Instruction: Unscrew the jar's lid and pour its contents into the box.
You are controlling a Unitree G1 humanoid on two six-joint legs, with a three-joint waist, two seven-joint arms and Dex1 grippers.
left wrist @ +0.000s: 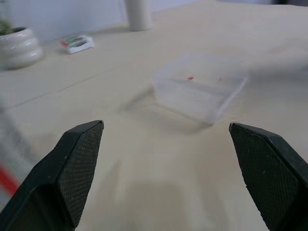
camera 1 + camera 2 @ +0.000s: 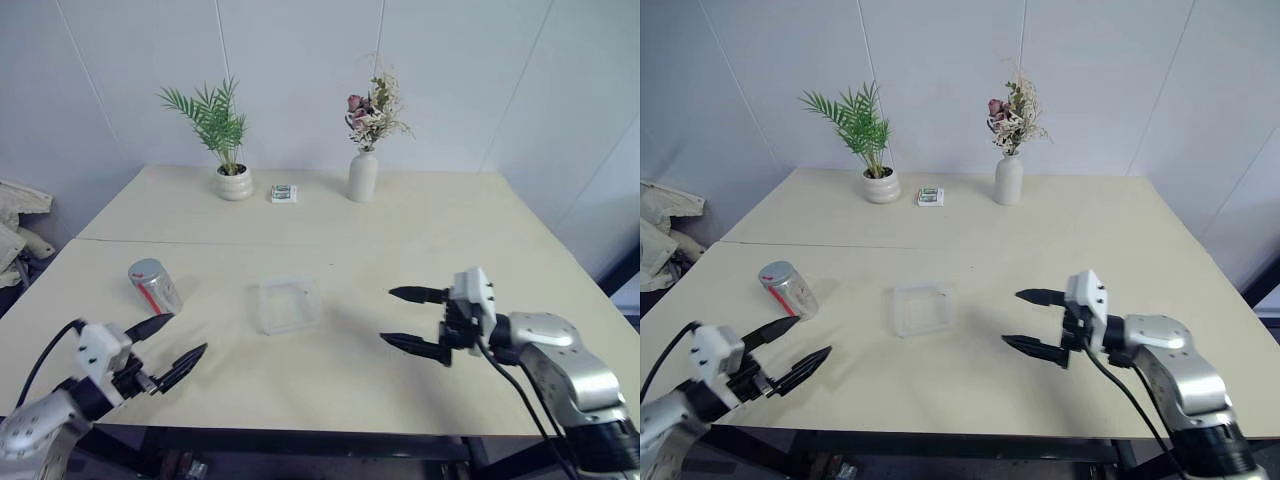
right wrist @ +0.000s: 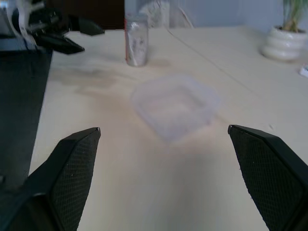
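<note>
The jar (image 2: 156,287) stands upright on the left part of the table, and the silvery lid (image 2: 146,269) sits on top of it. Its contents cannot be made out through the wall. The clear shallow box (image 2: 288,305) lies at the table's middle, with a tiny reddish speck (image 1: 190,78) on its floor. My left gripper (image 2: 188,333) hovers open and empty just in front of the jar, apart from it. Right of the box, my right gripper (image 2: 388,315) is open and empty, its fingers pointing towards the box. The right wrist view shows the box (image 3: 175,106) and the jar (image 3: 136,41) beyond it.
At the back of the table stand a white pot with a green plant (image 2: 234,182), a small patterned item (image 2: 283,193) and a white flower vase (image 2: 363,175). A bundle of cloth (image 2: 18,230) lies off the table's left side. The table's front edge (image 2: 300,430) runs close below both grippers.
</note>
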